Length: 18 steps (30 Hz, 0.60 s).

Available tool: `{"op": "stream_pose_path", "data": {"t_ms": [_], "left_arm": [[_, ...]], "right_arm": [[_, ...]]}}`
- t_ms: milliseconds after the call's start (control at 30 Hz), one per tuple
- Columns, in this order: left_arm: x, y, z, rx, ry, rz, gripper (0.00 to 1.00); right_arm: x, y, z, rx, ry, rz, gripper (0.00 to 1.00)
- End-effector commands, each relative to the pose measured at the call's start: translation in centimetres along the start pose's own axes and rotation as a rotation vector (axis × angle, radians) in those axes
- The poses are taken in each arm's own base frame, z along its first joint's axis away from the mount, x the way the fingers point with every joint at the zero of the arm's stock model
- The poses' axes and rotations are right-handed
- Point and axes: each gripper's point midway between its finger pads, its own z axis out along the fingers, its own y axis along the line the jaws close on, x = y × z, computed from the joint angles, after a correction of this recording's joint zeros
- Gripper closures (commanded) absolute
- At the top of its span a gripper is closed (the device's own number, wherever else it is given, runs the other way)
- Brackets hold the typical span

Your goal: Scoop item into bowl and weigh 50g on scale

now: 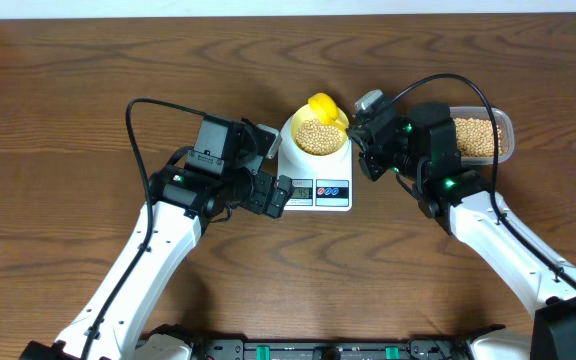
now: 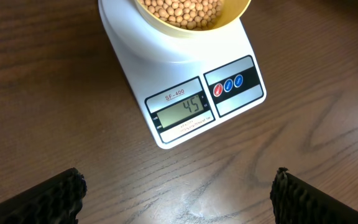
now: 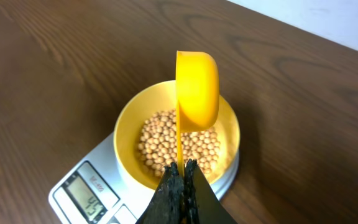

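Dark brown wooden table [image 1: 68,120], strong grain. White scale [image 1: 318,172] lies flat near middle, closer to far edge, display side toward robot. Clear plastic tub [image 1: 509,140] stands right of scale, apart from it, not touching.

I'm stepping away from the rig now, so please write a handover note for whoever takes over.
Left end effector: open, empty, left of the scale.
Right end effector: shut on the scoop handle, scoop tipped over the bowl.
Done: the bowl, holding beans, sits on the scale; the display reads 45.
To do: add a few more beans from the tub to reach 50.
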Motion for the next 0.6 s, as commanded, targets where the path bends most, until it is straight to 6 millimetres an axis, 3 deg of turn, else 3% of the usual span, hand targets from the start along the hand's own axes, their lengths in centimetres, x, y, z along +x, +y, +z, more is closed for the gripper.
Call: {"op": "stream_pose_path", "data": {"t_ms": [0, 367, 567], "left_arm": [[-0.15, -0.06, 0.09, 0.004, 0.001, 0.017, 0.03], [-0.14, -0.06, 0.09, 0.004, 0.001, 0.016, 0.03], [-0.15, -0.06, 0.09, 0.004, 0.001, 0.017, 0.03]], "right_arm": [[-1.85, 0.86, -0.39, -0.036, -0.041, 0.008, 0.99], [-1.84, 0.79, -0.39, -0.032, -0.041, -0.038, 0.99], [-1.77, 0.27, -0.37, 0.002, -0.036, -0.188, 0.99]]}}
